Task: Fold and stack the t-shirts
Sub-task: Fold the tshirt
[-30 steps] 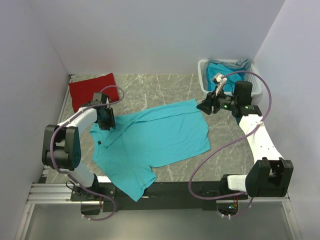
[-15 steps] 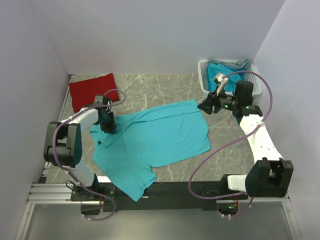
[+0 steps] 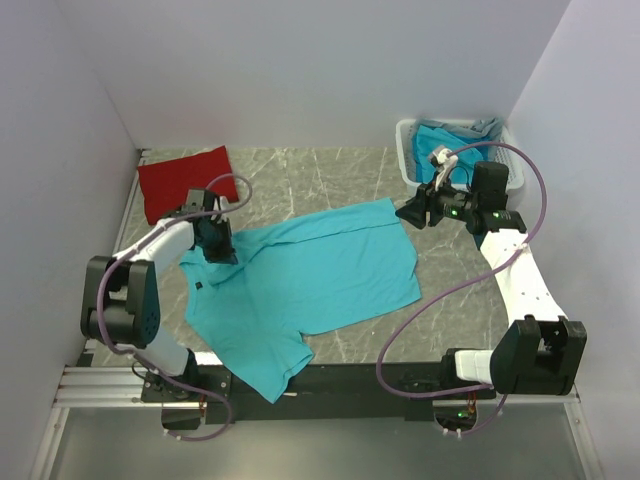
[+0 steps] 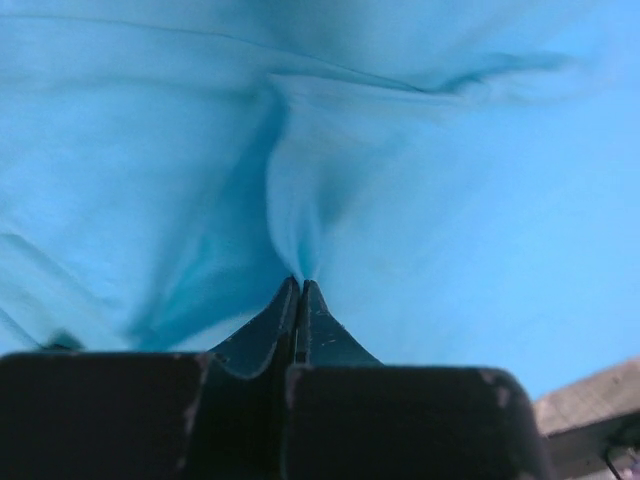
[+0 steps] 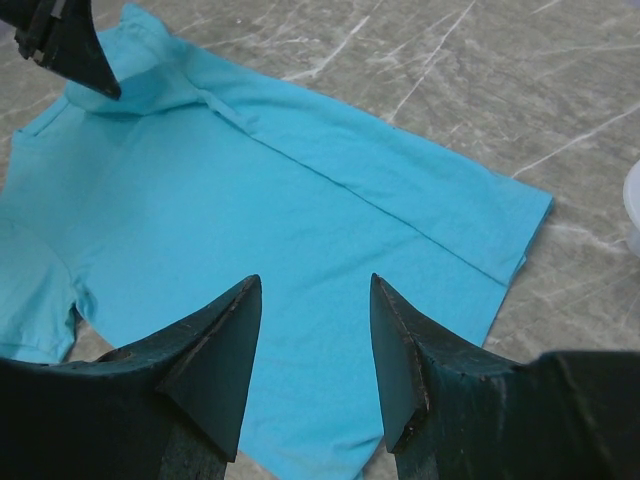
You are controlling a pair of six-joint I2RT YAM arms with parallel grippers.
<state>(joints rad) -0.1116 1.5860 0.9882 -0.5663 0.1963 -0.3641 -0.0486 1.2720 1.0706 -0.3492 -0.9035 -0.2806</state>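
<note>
Now my left gripper [image 4: 301,288] pinches a fold of the soft turquoise-blue short-sleeved t-shirt [image 3: 320,275] spread on the grey table [image 3: 300,175]. My right gripper [image 5: 315,282] hangs open above it. The shirt's dark chest mark [image 3: 197,288] is too small to read.

basket shirt [image 3: 447,137] partly hidden, chest mark [image 3: 198,287] indistinct

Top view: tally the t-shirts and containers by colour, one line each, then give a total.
Turquoise t-shirts: 2, the spread t-shirt and the bunched t-shirt in the basket.
Red t-shirt: 1, folded.
Grey-blue t-shirt: 1, in the basket.
White basket: 1.
Total: at least 5. More cloth may lie hidden in the basket.
</note>
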